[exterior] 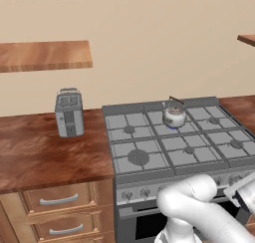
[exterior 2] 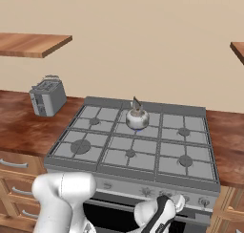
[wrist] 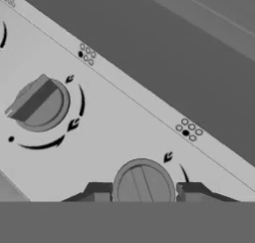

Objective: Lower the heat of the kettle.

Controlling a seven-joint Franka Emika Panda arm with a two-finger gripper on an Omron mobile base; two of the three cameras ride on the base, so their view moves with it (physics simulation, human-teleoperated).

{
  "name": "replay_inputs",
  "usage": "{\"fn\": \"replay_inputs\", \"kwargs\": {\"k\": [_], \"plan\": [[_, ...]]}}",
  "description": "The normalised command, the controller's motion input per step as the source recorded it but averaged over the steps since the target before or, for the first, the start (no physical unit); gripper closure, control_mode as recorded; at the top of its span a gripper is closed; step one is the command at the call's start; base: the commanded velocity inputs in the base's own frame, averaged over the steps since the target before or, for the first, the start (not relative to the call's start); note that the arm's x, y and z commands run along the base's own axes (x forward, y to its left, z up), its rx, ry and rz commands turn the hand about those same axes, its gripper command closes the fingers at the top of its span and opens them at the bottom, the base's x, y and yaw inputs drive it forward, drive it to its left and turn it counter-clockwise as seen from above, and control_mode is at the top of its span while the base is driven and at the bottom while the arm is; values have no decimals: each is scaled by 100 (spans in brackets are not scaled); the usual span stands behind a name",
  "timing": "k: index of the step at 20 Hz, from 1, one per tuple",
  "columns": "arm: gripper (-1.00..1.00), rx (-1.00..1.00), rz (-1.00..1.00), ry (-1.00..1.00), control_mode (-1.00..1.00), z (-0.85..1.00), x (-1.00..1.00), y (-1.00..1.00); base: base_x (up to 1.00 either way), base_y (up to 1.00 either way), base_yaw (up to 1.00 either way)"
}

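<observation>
Tool [wrist: 143,193] fingers are clamping a round stove knob [wrist: 143,186] on the front panel, while the kettle [exterior 2: 137,116] is sitting on the stove's [exterior 2: 188,177] back-middle burner, over a blue flame.

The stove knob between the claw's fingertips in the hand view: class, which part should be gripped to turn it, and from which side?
Grip the raised ridge across the knob's face, one fingertip on each flat side, coming straight at the control panel from the front. The round rim offers little purchase; the ridge gives leverage. The claw already straddles the knob.
</observation>
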Motion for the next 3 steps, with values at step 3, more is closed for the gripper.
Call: {"fn": "replay_inputs", "kwargs": {"k": [3], "plan": [[100,28,-12,0,-100,1,-14,-19,0,0,0]]}}
